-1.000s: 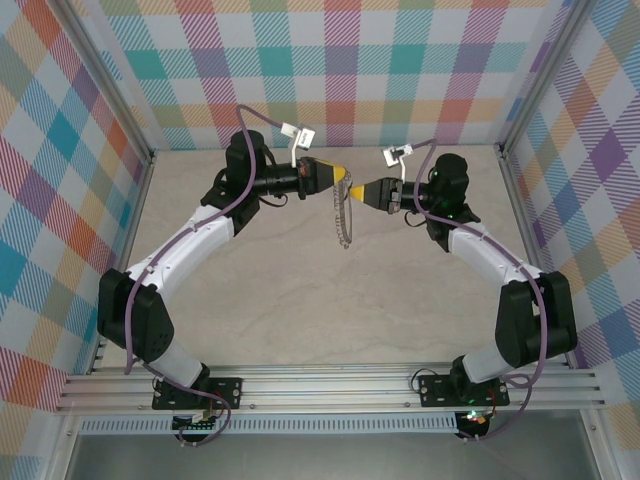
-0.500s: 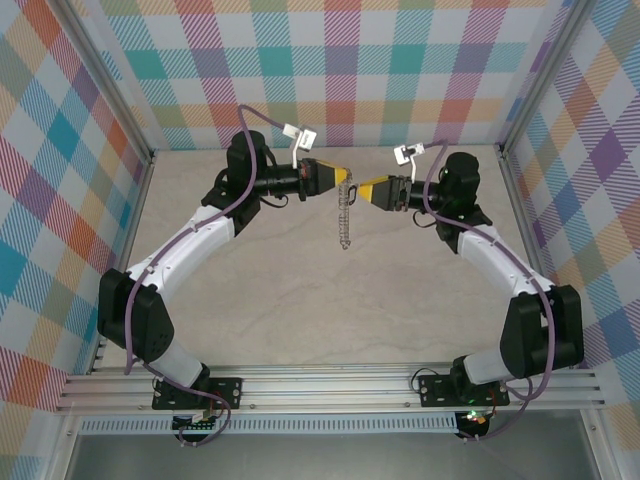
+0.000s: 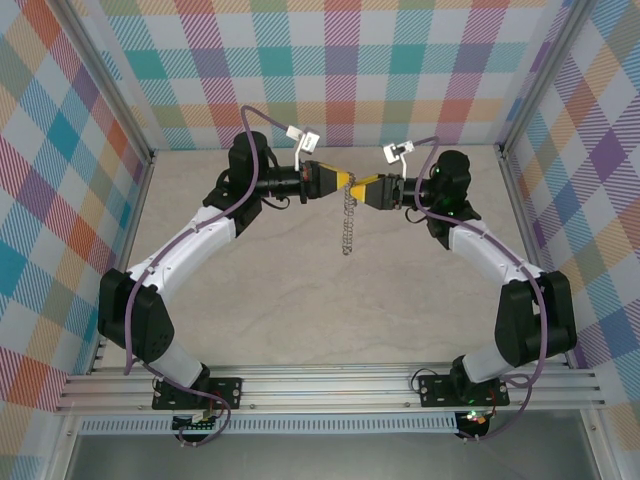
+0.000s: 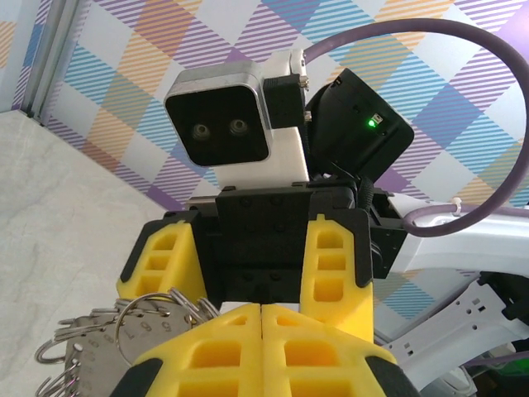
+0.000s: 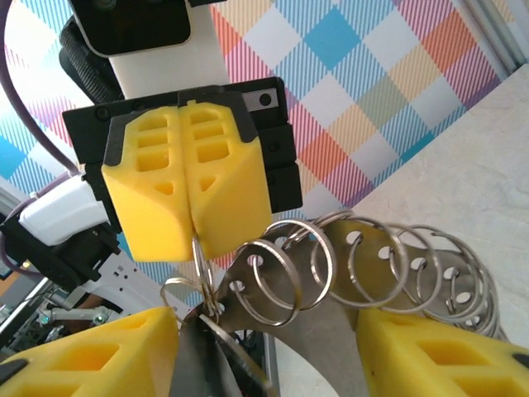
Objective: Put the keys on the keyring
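Clamping the keyring [image 3: 347, 222] in your left gripper's [image 3: 342, 181] jaws lets it dangle clear of the worktop [image 3: 300, 300] while your right gripper's [image 3: 362, 187] jaws stand apart around its top.

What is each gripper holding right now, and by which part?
The left gripper is shut on the keyring, a hanging curved metal plate with split rings along its edge, pinching its top ring. The right gripper stands open around that end, gripping nothing.

the left hand [image 3: 344, 180] and the right hand [image 3: 364, 186] meet tip to tip over the far middle of the table [image 3: 280, 310], left hand at 9 o'clock, right hand at 3 o'clock. from their meeting point the keyring [image 3: 348, 222] trails toward 6 o'clock.
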